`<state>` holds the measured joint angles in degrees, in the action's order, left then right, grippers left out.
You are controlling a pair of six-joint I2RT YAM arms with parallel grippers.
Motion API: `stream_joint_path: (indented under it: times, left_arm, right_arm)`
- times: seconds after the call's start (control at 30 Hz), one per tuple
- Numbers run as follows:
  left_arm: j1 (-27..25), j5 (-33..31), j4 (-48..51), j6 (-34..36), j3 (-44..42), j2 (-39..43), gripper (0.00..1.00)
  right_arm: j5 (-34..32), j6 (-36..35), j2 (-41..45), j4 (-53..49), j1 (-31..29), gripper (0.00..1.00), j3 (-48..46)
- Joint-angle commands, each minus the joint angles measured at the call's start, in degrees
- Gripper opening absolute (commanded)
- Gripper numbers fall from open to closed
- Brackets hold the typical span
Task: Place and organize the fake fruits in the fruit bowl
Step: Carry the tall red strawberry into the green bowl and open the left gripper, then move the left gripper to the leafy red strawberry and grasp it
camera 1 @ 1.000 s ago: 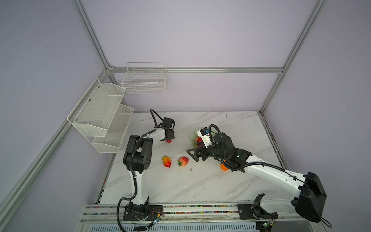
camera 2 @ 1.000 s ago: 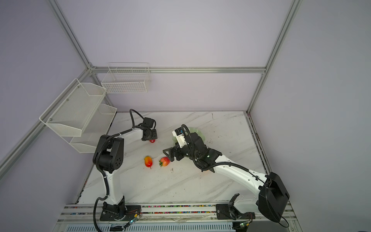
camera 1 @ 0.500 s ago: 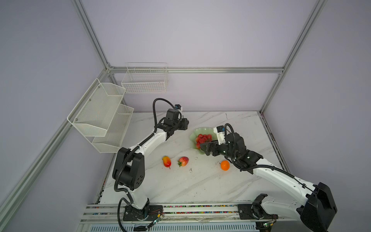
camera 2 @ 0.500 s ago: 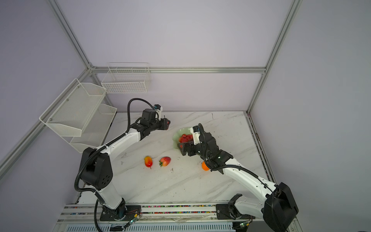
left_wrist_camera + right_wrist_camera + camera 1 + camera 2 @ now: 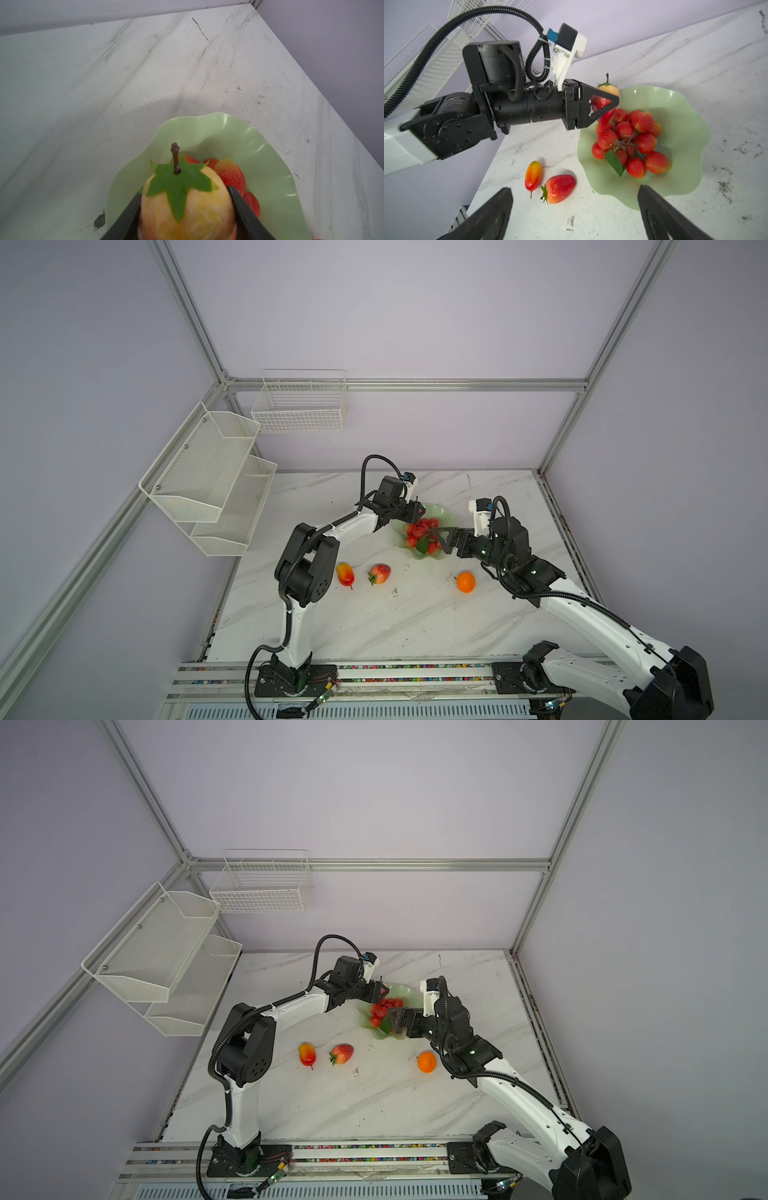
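The left tool [image 5: 613, 101] pinches 1 strawberry [image 5: 187, 209] over the bowl [image 5: 685, 116] edge, by the grapes [image 5: 629, 141]; dropped here, it could glance off them onto the desk [image 5: 591, 224]; the right tool [image 5: 441, 540], spread, hovers close and might clash.

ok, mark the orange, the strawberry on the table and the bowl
orange [image 5: 466, 582]: in a top view, centre of skin
strawberry on the table [image 5: 559, 188]: right wrist view, red body
bowl [image 5: 685, 124]: right wrist view, bare inner wall
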<state>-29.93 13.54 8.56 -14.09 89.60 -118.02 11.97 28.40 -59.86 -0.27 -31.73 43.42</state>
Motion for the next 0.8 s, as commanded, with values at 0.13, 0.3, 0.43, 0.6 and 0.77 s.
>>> stream_joint_path:
  times: [0.13,0.3,0.43,0.6,0.77]
  left_arm:
    - [-0.3,-0.7,-3.6,1.5,8.7,-3.4,0.46]
    - [-0.6,-0.7,-3.6,1.5,9.7,-5.0,0.48]
    - [-1.0,-1.2,-3.7,3.8,9.4,-5.2,0.55]
    - [-1.2,-0.2,-3.5,4.8,8.7,-4.7,0.7]
    - [-1.2,0.5,-3.6,5.8,8.3,-3.5,0.76]
  right_arm:
    - [0.5,0.7,0.8,-1.8,0.2,0.97,0.0]
    - [0.2,0.5,0.9,-1.9,0.2,0.97,-0.2]
    - [0.0,0.4,0.8,-1.7,0.3,0.97,-0.5]
    - [0.0,0.0,0.2,-1.7,0.3,0.97,-0.2]
    - [-0.1,-0.3,-0.1,-1.7,0.3,0.97,0.1]
